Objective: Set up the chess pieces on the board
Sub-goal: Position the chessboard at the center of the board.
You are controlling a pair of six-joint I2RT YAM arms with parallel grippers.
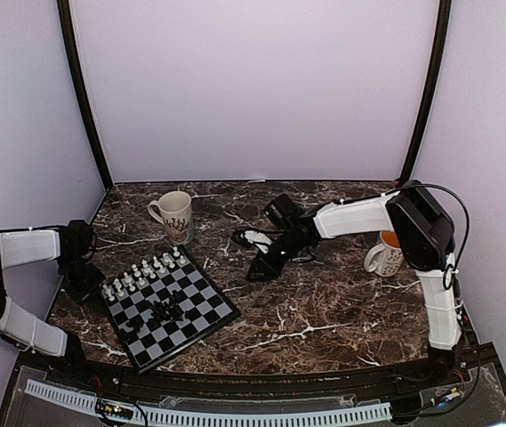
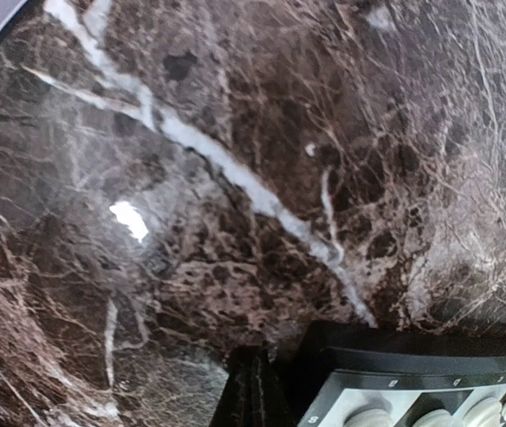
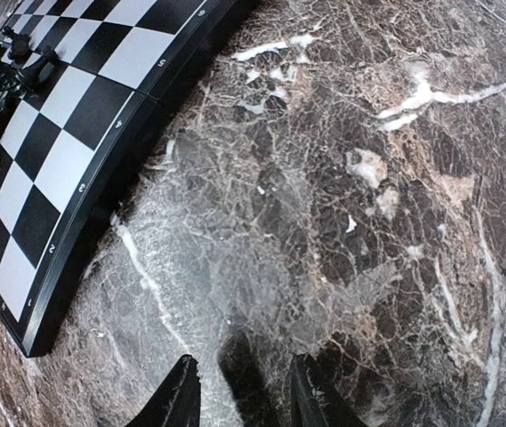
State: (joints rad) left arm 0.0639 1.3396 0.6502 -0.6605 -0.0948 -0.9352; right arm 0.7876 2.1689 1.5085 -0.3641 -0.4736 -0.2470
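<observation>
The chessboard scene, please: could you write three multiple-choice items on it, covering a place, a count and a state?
1. Where are the black pieces?
A) clustered at the middle of the board
B) lined along its near edge
C) lined along its far edge

2. How many mugs stand on the table?
A) one
B) two
C) four

3. The right tool is:
A) shut on a pawn
B) open and empty
C) shut on a mug handle

Answers:
1 A, they bunch on the central squares.
2 B, one stands beyond the board and a second mug at the table's right side.
3 B, bare table shows between its fingers.
</observation>
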